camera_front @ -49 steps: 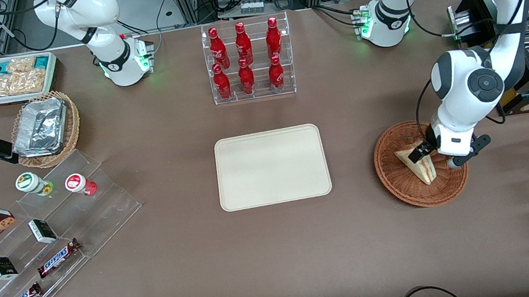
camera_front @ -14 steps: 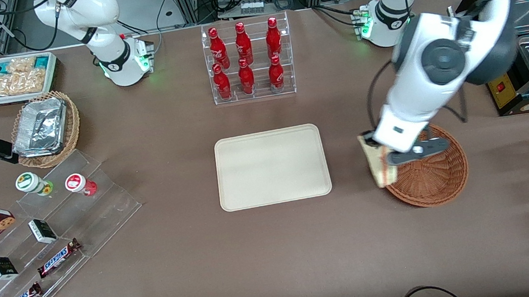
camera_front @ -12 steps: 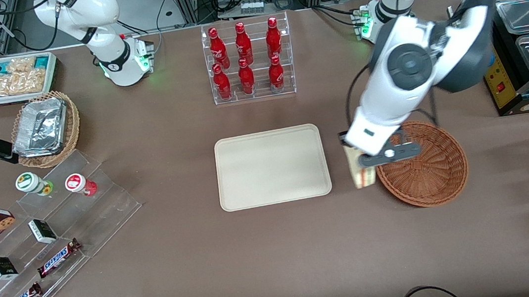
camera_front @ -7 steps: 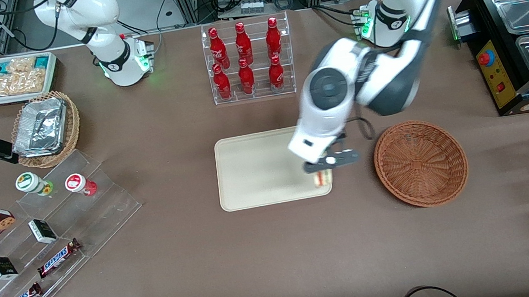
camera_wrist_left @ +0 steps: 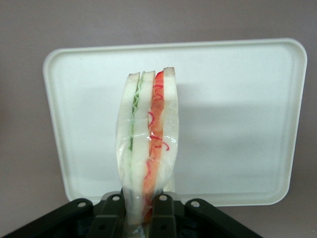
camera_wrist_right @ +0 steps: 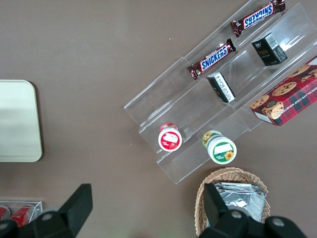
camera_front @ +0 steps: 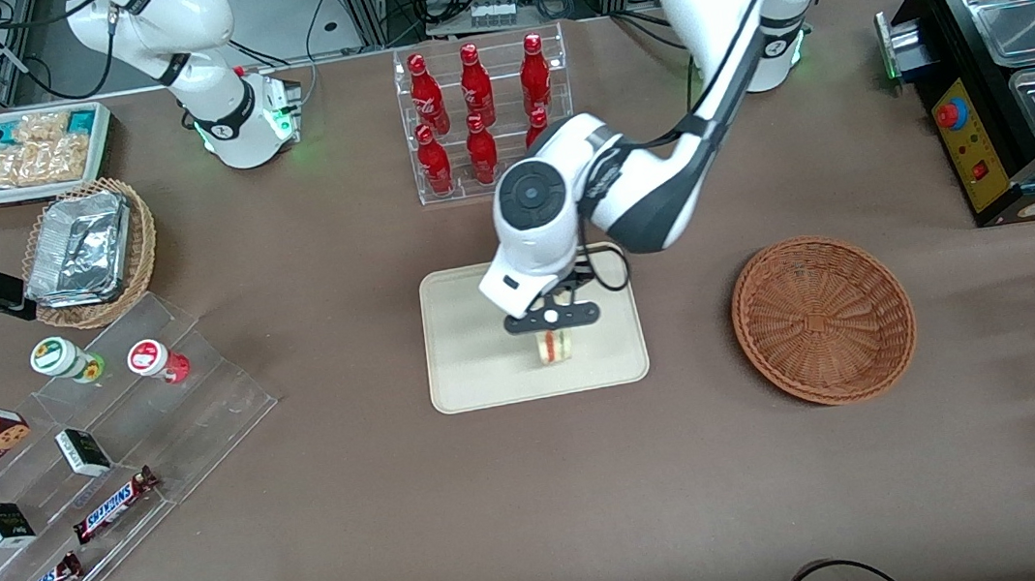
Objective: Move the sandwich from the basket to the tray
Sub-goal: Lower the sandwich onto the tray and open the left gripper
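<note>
Over the tray [camera_front: 478, 373], the gripper [camera_front: 552, 324] pinches the sandwich [camera_front: 555, 346], apparently w/ clearance, so it should lower before letting go.

Claw [camera_wrist_left: 139, 208]: matt black plastic, closed on the sandwich [camera_wrist_left: 147, 144], which is wrapped in glossy clear film. Tray [camera_front: 466, 355]: smooth, matt cream. Basket [camera_front: 823, 319]: rough woven wicker. Desk [camera_front: 357, 504]: matt brown.
</note>
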### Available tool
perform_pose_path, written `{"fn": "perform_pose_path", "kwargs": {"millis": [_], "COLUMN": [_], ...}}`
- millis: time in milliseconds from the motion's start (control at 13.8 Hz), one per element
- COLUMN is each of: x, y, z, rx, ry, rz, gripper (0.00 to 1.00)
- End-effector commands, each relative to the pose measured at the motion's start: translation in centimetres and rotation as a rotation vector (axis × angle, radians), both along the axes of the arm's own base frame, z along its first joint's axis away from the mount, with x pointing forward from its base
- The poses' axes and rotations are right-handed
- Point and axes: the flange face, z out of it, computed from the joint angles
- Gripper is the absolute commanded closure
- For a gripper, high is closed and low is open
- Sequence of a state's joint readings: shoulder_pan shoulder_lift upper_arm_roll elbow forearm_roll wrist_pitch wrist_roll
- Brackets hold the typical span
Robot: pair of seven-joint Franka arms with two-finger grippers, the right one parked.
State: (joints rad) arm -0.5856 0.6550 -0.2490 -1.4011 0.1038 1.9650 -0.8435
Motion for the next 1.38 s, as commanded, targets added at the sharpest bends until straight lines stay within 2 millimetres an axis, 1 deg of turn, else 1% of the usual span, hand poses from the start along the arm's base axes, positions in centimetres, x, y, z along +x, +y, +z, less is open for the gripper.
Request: {"fn": "perform_pose_path", "kwargs": {"millis": [0, 72, 145, 362, 434, 724, 868, 941, 1013, 1086, 1303], "x": [-0.4, -1.2, -1.4, -1.6, -1.7, -2.9, -3.2, -3.2, -3.2, -3.2, -2.8], "y": [-1.6, -2.5, -3.0, -3.5, -3.6, -4.8, -5.1, -5.0, -5.0, -5.1, -4.9], "z": [-1.4, -2.4, -3.1, -5.8, -6.1, -7.7, -8.5, -8.5, -8.5, -8.5, -7.4], "rx": [0.006, 0.010, 0.006, -0.007, -0.005, -0.003, 0.021, 0.030, 0.031, 0.031, 0.021], "ry": [-0.019, -0.013, -0.016, -0.013, -0.012, -0.030, -0.049, -0.061, -0.063, -0.063, -0.070], "rz": [0.029, 0.018, 0.023, 0.060, 0.057, 0.026, 0.013, 0.018, 0.027, 0.017, 0.033], "gripper": [1.00, 1.00, 1.00, 1.00, 1.00, 1.00, 1.00, 1.00, 0.64, 0.01, 0.00]}}
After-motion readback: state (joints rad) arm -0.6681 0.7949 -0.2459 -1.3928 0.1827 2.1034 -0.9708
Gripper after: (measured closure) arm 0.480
